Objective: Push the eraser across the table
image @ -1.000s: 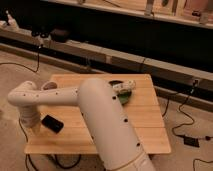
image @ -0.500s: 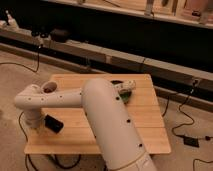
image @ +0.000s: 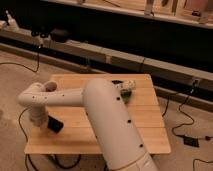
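The eraser (image: 55, 124) is a small flat black block lying near the front left corner of the light wooden table (image: 145, 125). My white arm reaches from the bottom centre up over the table, then left to an elbow and down. My gripper (image: 43, 121) hangs at the table's left edge, right beside the eraser's left end and seemingly touching it. A dark green round dish with a white object across it stands at the far right of the table, partly hidden behind my arm.
Black cables (image: 186, 117) trail on the floor right of the table, with a small black box (image: 191, 141). More cables (image: 22, 127) lie left of the table. A long dark bench or shelf (image: 125, 55) runs along behind the table.
My elbow and gripper have moved right, from off the table's left edge up against the eraser. The eraser has barely shifted. The dish has not moved.
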Tool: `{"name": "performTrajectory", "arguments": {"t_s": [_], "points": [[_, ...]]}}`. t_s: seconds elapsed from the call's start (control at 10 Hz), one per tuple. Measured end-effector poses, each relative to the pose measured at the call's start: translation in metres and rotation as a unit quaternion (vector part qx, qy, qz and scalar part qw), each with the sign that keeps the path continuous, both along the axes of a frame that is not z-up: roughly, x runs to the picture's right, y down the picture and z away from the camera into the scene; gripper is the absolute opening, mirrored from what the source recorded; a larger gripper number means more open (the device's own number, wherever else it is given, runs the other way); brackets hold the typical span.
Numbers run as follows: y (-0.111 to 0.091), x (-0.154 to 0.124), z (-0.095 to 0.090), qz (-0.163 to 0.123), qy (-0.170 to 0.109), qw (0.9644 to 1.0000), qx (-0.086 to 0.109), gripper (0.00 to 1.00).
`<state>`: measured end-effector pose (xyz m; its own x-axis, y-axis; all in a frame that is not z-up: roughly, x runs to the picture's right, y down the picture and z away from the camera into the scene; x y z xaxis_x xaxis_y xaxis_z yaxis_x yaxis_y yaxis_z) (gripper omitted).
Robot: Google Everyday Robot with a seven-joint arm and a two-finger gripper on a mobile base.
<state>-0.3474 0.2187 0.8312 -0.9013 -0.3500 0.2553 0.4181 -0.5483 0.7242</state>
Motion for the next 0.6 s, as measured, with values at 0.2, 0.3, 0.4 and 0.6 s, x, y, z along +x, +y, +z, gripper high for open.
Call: {"name": "performTrajectory", "arguments": {"t_s": [0.2, 0.3, 0.4, 0.6], "points": [[-0.009, 0.009, 0.005, 0.002, 0.011, 0.9999, 0.009, 0.0], [-0.015, 0.013, 0.007, 0.004, 0.018, 0.9997, 0.013, 0.0], [-0.02, 0.019, 0.01, 0.007, 0.025, 0.9995, 0.018, 0.0], [-0.027, 0.029, 0.014, 0.013, 0.037, 0.999, 0.023, 0.0]]}}
